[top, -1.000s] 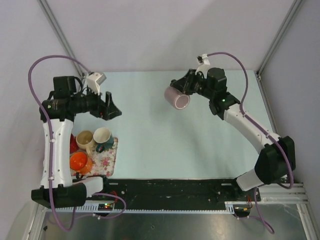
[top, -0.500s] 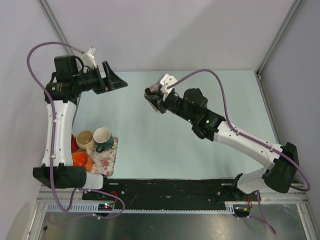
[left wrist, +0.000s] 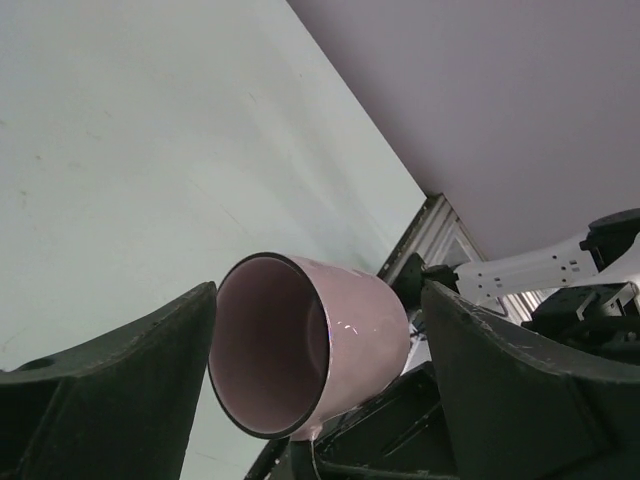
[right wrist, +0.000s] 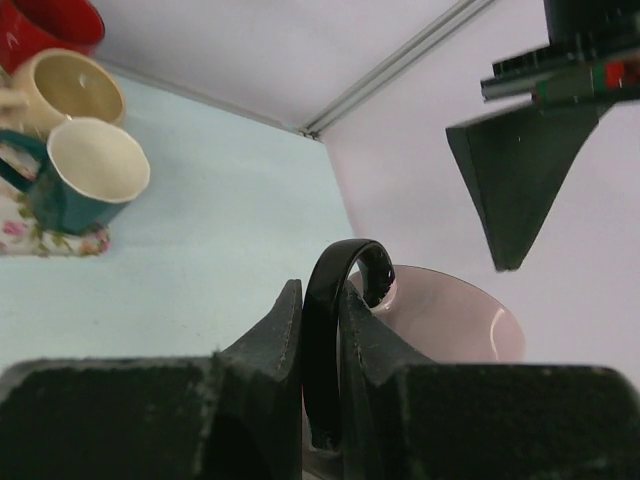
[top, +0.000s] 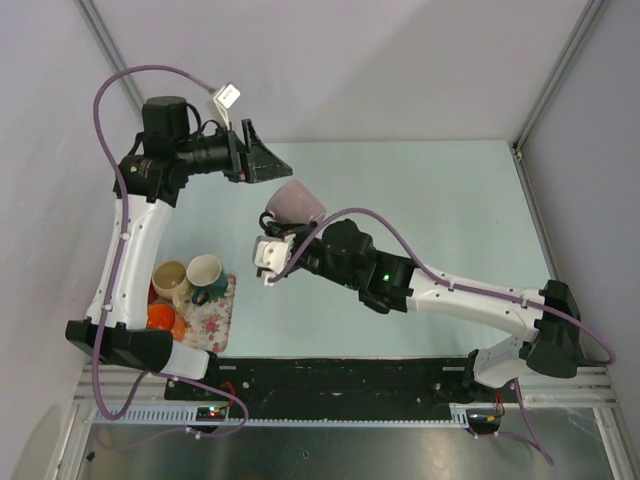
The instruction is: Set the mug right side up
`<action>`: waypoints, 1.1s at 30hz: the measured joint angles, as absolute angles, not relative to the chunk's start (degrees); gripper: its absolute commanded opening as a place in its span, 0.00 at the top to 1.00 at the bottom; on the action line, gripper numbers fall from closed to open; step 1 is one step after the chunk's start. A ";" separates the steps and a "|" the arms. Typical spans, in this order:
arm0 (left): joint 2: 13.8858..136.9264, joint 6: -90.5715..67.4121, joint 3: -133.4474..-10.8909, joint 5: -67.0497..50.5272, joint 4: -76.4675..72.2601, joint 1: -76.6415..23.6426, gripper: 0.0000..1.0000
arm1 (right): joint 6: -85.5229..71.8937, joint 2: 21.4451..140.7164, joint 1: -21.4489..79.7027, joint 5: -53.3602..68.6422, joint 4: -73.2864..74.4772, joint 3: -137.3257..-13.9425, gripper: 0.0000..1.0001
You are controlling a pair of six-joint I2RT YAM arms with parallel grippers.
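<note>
Right wrist view: pinches the black handle (right wrist: 325,300) of the pink mug (right wrist: 450,320) in the right gripper (right wrist: 318,340), jaws narrow and tight on it. Holds the mug in the air over the pale table (top: 430,190), tipped on its side, mouth turned toward the left gripper (top: 265,160). Spreads that left gripper wide, close to the rim yet apart from it. Farther off, by the left arm's base, on a floral mat (top: 218,310): cream cup (top: 168,278), teal cup (top: 205,272), orange cup (top: 158,322), red cup (top: 147,290).
</note>
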State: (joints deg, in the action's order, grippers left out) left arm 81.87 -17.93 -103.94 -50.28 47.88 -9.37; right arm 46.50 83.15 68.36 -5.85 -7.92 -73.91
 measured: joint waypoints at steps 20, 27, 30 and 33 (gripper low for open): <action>81.80 -15.57 -97.14 -52.53 47.16 -16.34 0.94 | 61.23 85.65 69.38 -10.17 -5.10 -73.91 1.00; 79.70 -15.09 -92.68 -57.14 44.51 -16.64 1.00 | 60.05 86.70 69.04 -10.55 -3.18 -73.91 1.00; 79.44 -14.48 -91.61 -56.71 44.58 -16.45 1.00 | 59.02 87.07 69.06 -10.55 -2.46 -73.91 1.00; 79.44 -13.26 -91.55 -54.78 45.65 -15.99 1.00 | 58.02 88.05 69.04 -11.03 -3.38 -73.91 0.97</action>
